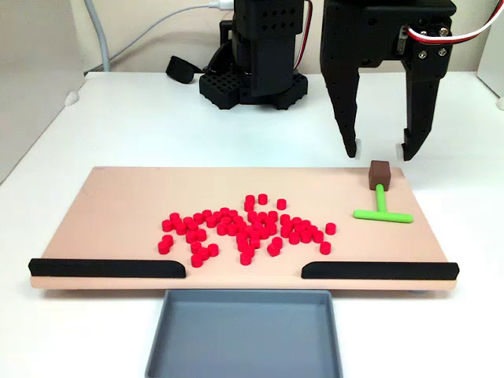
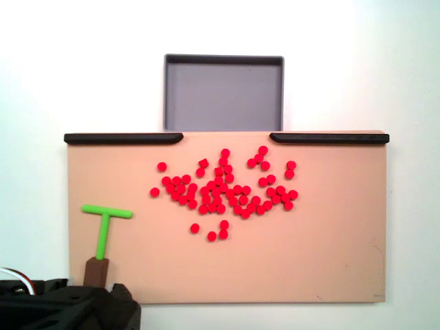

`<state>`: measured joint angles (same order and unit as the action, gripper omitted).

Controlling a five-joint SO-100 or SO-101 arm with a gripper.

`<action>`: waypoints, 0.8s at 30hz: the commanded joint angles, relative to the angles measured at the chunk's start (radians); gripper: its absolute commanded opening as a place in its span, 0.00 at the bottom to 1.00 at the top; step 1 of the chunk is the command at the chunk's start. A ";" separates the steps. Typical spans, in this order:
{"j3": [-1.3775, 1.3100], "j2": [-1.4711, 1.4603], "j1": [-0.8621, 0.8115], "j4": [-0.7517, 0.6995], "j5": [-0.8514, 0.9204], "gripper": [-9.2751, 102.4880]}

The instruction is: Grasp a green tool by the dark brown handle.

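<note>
The green tool (image 1: 381, 207) (image 2: 104, 227) lies flat on the tan board (image 1: 118, 205) (image 2: 330, 254), near the right end in a fixed view and the lower left in another. Its stem ends in the dark brown handle (image 1: 379, 174) (image 2: 95, 270), a small cube by the board's edge. My black gripper (image 1: 382, 149) hangs open just above and behind the cube, one fingertip to each side of it, touching nothing. In another fixed view the gripper body (image 2: 69, 309) fills the bottom left corner, its fingertips hidden.
Several small red cylinders (image 1: 248, 228) (image 2: 227, 192) are scattered over the board's middle. Two long black strips (image 1: 106, 268) (image 1: 378, 271) line one board edge, with a grey tray (image 1: 246, 335) (image 2: 223, 93) beyond the gap. The arm base (image 1: 256, 75) stands behind.
</note>
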<state>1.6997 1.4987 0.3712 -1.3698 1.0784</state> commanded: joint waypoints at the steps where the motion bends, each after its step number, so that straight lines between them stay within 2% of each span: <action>1: -0.006 -0.003 -0.012 0.028 -0.003 0.25; 24: -0.021 -0.048 -0.017 0.032 0.021 0.22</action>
<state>1.6997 1.4481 0.3636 -1.3376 1.0907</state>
